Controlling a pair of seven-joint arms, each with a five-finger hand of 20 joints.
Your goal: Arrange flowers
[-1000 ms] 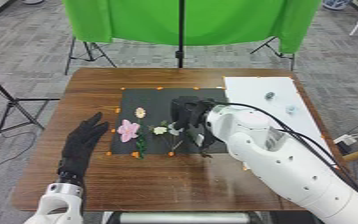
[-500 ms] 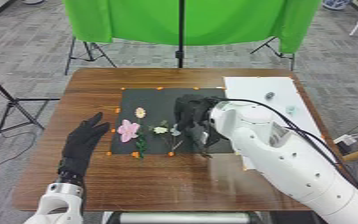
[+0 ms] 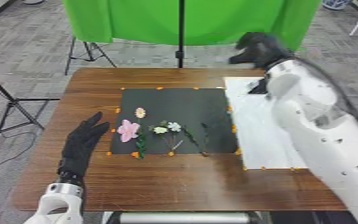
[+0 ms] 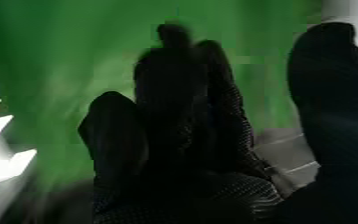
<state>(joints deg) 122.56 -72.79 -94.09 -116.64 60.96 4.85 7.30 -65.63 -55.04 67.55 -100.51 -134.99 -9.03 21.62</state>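
Fingers of R hand [image 3: 266,50] straight, thumb well apart, nothing held; it's up past the table's far edge, beyond the white sheet [image 3: 260,130]. L hand [image 3: 80,142] also open, fingers straight, off to the L of the black mat [image 3: 180,102], nothing in it. Some of task's blooms on the mat, mostly nr its near half: pink flower [image 3: 127,130] at L, small cream flower [image 3: 140,113] just beyond it, then yellowish-white flower [image 3: 160,130] & white flower [image 3: 174,127] side by side abt mid-mat, w/ dark sprig [image 3: 206,139] farther R. Progress: I'd say well along, a row laid L to R; R part & far half of mat still bare, so poss. more to add there. Part of sheet hidden by R arm, can't tell what's left on it. Next prob. a fresh pick-up, w/ care not to drag laid stems.
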